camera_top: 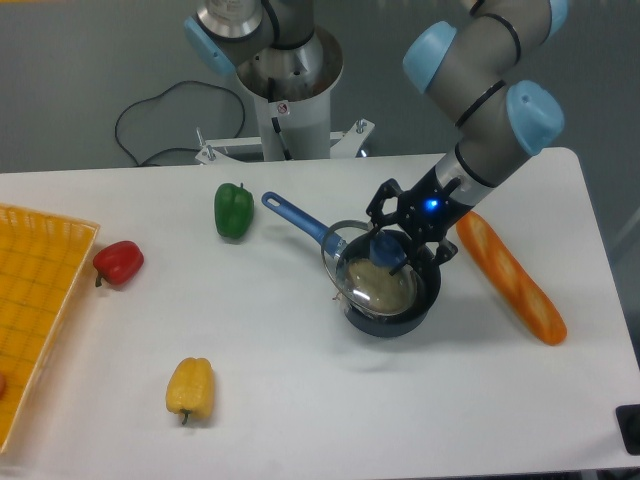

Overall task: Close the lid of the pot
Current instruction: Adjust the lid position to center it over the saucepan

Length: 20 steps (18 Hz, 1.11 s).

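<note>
A small dark pot (398, 318) with a long blue handle (298, 220) sits right of the table's middle. The round glass lid (365, 278) with a thin metal rim hangs tilted over the pot, its left edge past the pot's left rim. My gripper (392, 248) is shut on the lid's blue knob (389, 252), reaching in from the upper right. The pot's inside is mostly hidden behind the lid.
A green pepper (233, 209) lies left of the pot handle. A red pepper (118, 262) and a yellow pepper (190, 388) lie further left. A bread loaf (510, 277) lies right of the pot. A yellow basket (30, 310) sits at the left edge.
</note>
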### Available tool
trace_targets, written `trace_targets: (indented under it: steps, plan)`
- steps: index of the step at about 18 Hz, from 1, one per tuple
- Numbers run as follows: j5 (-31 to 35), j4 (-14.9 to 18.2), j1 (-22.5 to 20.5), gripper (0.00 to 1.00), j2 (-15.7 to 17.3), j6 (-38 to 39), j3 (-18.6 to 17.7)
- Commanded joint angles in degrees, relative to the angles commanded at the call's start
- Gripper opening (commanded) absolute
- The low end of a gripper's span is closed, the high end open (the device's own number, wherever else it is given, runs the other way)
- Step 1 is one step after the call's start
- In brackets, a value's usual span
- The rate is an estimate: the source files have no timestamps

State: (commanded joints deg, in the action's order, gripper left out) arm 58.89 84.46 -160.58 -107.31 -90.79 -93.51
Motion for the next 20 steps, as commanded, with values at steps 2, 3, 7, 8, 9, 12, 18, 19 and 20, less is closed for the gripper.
trace_targets:
  steps: [2, 3, 7, 8, 9, 12, 18, 19, 20]
  plan:
    - [0.1, 0.0, 0.0, 0.51, -0.2, -0.1, -0.1]
    - [0.2, -0.1, 0.0, 0.51, -0.2, -0.1, -0.3]
    - [0.3, -0.1, 0.1, 0.52, -0.2, 0.0, -0.6]
    - [0.3, -0.1, 0.0, 0.51, -0.3, -0.1, -0.6]
    - [0.4, -0.1, 0.0, 0.52, -0.4, -0.1, -0.7]
    - [0.4, -0.3, 0.0, 0.52, -0.6, -0.2, -0.7]
    - [0.4, -0.2, -1.1, 0.51, -1.1, -2.3, -1.0]
    - [0.4, -0.2, -1.1, 0.52, -1.2, -2.7, -1.1]
    - [0.4, -0.3, -1.2, 0.52, -1.4, -2.8, -1.2]
